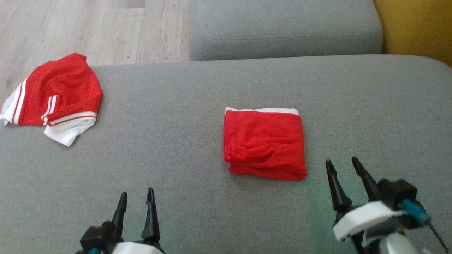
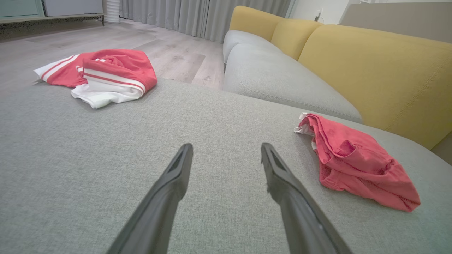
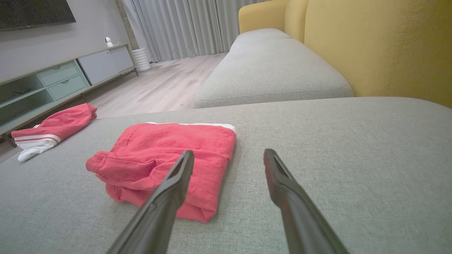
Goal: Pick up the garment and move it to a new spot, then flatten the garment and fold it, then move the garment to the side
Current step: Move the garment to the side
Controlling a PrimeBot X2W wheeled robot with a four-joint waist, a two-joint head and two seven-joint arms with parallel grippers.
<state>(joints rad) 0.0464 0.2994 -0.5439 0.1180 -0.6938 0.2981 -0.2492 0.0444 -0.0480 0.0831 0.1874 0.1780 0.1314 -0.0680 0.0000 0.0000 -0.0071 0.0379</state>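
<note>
Folded red garment [image 1: 264, 144] — centre of grey cushion [image 1: 169, 158]; striped garment [image 1: 53, 98] at its far-left edge. Left claw [image 1: 137, 191], right claw [image 1: 341, 160] — both spread wide, empty. Right wrist view adds a cabinet [image 3: 63, 76].

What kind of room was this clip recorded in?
Most likely a home living room: a grey sofa with yellow back cushions, a low cabinet under a dark wall screen, and floor-length curtains.
</note>
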